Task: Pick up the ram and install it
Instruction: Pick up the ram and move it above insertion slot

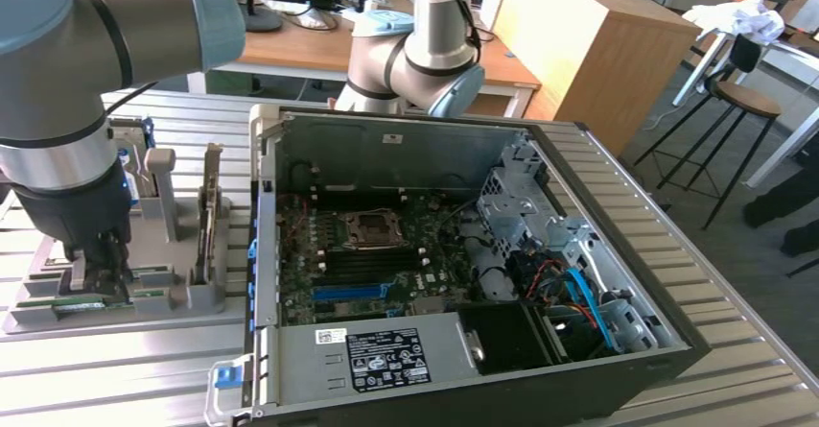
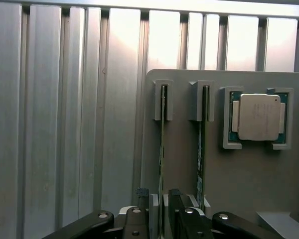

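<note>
The ram is a thin green stick standing on edge in a slot of the grey holder. My gripper is open and straddles the middle of this stick, one finger on each side with a small gap to the board. A second stick stands in the neighbouring slot. In the exterior view my gripper is lowered into the grey holder at the exterior view's left, beside the open computer case.
A silver processor chip lies in a pocket of the holder next to the sticks. A taller card stands on edge in the holder. The motherboard with a blue slot lies in the case. Everything rests on a ribbed metal table.
</note>
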Controlling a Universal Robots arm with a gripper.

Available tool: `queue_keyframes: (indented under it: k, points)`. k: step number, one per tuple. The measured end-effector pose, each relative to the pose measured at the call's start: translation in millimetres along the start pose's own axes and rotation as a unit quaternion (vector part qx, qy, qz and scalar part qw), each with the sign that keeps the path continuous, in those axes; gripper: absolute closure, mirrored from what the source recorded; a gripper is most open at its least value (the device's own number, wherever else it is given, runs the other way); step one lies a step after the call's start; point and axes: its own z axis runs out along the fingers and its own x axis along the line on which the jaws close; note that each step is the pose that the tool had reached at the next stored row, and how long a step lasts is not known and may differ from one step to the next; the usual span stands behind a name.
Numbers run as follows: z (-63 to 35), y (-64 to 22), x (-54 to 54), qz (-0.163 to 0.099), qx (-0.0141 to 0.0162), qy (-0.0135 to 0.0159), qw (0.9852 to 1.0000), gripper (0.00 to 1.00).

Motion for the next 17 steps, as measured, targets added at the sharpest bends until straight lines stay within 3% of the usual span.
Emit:
queue_keyframes:
  k: [17]
  points:
    - [2.6,0.4,-2.6,0.000,0.0001,-0.0001,1.0000,0.70]
